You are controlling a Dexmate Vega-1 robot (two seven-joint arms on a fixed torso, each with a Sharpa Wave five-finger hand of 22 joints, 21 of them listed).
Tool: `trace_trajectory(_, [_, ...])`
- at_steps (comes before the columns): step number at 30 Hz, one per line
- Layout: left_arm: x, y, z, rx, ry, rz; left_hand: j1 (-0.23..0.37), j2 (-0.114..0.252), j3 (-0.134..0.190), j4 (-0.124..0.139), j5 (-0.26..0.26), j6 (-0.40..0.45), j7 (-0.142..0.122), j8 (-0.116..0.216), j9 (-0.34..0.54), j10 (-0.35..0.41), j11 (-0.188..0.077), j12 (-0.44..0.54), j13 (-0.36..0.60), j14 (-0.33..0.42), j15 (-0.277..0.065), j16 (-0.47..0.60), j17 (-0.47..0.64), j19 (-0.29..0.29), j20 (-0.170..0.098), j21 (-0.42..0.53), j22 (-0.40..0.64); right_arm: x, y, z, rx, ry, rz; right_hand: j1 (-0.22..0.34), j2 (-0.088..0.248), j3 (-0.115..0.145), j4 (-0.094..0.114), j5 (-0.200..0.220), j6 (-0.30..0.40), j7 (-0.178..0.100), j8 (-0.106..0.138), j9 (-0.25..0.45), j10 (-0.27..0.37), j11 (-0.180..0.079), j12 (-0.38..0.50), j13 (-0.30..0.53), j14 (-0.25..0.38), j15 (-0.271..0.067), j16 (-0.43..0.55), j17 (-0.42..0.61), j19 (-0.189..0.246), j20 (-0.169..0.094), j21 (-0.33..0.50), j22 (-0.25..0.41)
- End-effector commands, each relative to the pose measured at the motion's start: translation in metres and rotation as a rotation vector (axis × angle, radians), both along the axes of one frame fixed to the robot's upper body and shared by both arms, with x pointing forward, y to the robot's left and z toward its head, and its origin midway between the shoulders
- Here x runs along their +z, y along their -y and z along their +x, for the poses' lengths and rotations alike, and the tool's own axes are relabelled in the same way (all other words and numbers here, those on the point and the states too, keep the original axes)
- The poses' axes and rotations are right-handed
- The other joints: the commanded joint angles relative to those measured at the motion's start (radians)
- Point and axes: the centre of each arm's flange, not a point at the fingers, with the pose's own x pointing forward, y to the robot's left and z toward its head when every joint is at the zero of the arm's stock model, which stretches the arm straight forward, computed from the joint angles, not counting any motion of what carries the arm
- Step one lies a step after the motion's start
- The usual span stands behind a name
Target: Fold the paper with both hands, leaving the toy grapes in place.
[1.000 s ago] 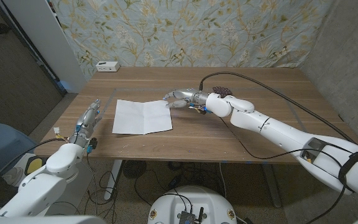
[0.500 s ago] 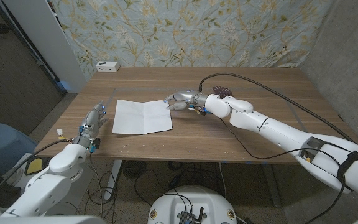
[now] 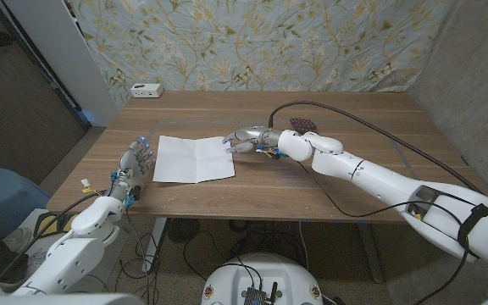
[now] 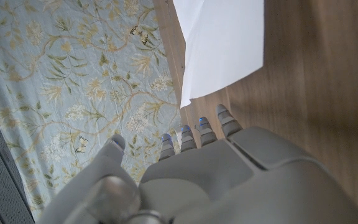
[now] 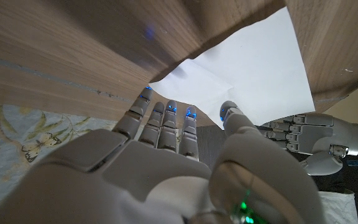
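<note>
Two hands flank paper (image 3: pixel 195 159), which lies flat on desk (image 3: pixel 312 182), unmoved since second ago. Left hand (image 3: pixel 133 162) has advanced from desk's left edge to just beside paper's left edge; fingers spread, holding nothing, not touching sheet. Right hand (image 3: pixel 248 137) barely shifted, at paper's far right corner; fingers apart and fingertips (image 5: pixel 168 109) at sheet's edge, whether it presses or pinches corner cannot be told. Toy grapes (image 3: pixel 300 124) sit beyond right wrist, well apart from paper, same spot as before.
</note>
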Motion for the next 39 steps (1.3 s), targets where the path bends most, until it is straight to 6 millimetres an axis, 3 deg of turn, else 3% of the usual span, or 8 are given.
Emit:
trace_trajectory(1, [0.005, 0.009, 0.006, -0.112, 0.063, -0.102, 0.008, 0.001, 0.005, -0.008, 0.005, 0.0, -0.003, -0.004, 0.001, -0.002, 0.012, -0.002, 0.004, 0.013, 0.002, 0.005, 0.004, 0.004, 0.0, 0.003, 0.004, -0.01, -0.009, -0.001, 0.022, -0.015, -0.041, 0.013, 0.002, 0.004, 0.003, -0.003, 0.003, 0.001, -0.002, 0.004, 0.003, -0.003, -0.002, 0.002, 0.002, 0.001, 0.002, 0.003, 0.01, 0.001, -0.001, 0.002])
trace_trajectory(15, [0.012, 0.016, 0.004, -0.155, 0.097, -0.115, 0.008, -0.002, 0.005, -0.01, 0.004, 0.004, -0.002, -0.003, 0.001, 0.008, 0.015, 0.001, 0.004, 0.033, -0.002, 0.008, 0.004, 0.013, -0.008, 0.006, 0.004, -0.025, -0.02, 0.0, 0.033, -0.041, -0.113, 0.017, 0.002, 0.007, 0.005, -0.003, 0.009, 0.001, -0.002, 0.004, 0.003, -0.002, -0.004, 0.002, 0.001, 0.002, 0.001, 0.003, 0.01, 0.0, -0.002, 0.002])
trace_trajectory(16, [0.013, 0.017, 0.003, -0.156, 0.102, -0.116, 0.009, -0.002, 0.005, -0.01, 0.004, 0.004, -0.001, -0.003, 0.001, 0.01, 0.016, 0.001, 0.004, 0.037, -0.003, 0.009, 0.004, 0.014, -0.013, 0.006, 0.004, -0.026, -0.02, 0.0, 0.032, -0.043, -0.117, 0.017, 0.002, 0.007, 0.005, -0.003, 0.01, 0.002, -0.002, 0.004, 0.003, -0.002, -0.004, 0.002, 0.001, 0.002, 0.001, 0.003, 0.01, 0.0, -0.002, 0.002])
trace_trajectory(18, [0.014, 0.017, 0.002, -0.157, 0.11, -0.115, 0.009, -0.003, 0.005, -0.012, 0.004, 0.009, 0.005, -0.002, 0.001, 0.015, 0.019, 0.001, 0.004, 0.041, -0.011, 0.007, 0.004, 0.025, -0.048, 0.01, 0.004, -0.029, -0.021, 0.001, 0.031, -0.049, -0.123, 0.017, 0.002, 0.007, 0.006, -0.004, 0.011, 0.001, -0.002, 0.004, 0.005, -0.001, -0.004, 0.002, 0.001, 0.002, 0.001, 0.003, 0.01, 0.0, -0.002, 0.002])
trace_trajectory(21, [0.016, 0.018, -0.001, -0.16, 0.119, -0.113, 0.01, -0.004, 0.005, -0.014, 0.004, 0.012, 0.008, -0.001, 0.001, 0.018, 0.024, 0.001, 0.004, 0.049, -0.018, 0.007, 0.004, 0.029, -0.069, 0.011, 0.004, -0.032, -0.022, 0.002, 0.028, -0.056, -0.135, 0.018, 0.002, 0.008, 0.007, -0.004, 0.013, 0.001, -0.002, 0.005, 0.007, -0.001, -0.003, 0.002, 0.002, 0.002, 0.001, 0.004, 0.01, 0.0, -0.003, 0.002])
trace_trajectory(39, [0.033, 0.034, -0.001, -0.286, 0.186, -0.14, 0.013, -0.005, 0.006, -0.019, 0.003, 0.036, 0.01, 0.004, 0.001, 0.046, 0.029, 0.007, 0.004, 0.087, -0.017, 0.011, 0.003, 0.055, -0.07, 0.02, 0.004, -0.042, -0.022, 0.009, -0.011, -0.077, -0.171, 0.022, 0.003, 0.012, 0.013, -0.005, 0.041, 0.007, 0.003, 0.005, 0.031, 0.0, 0.003, 0.002, 0.023, 0.003, 0.008, 0.006, 0.025, -0.004, 0.001, 0.002])
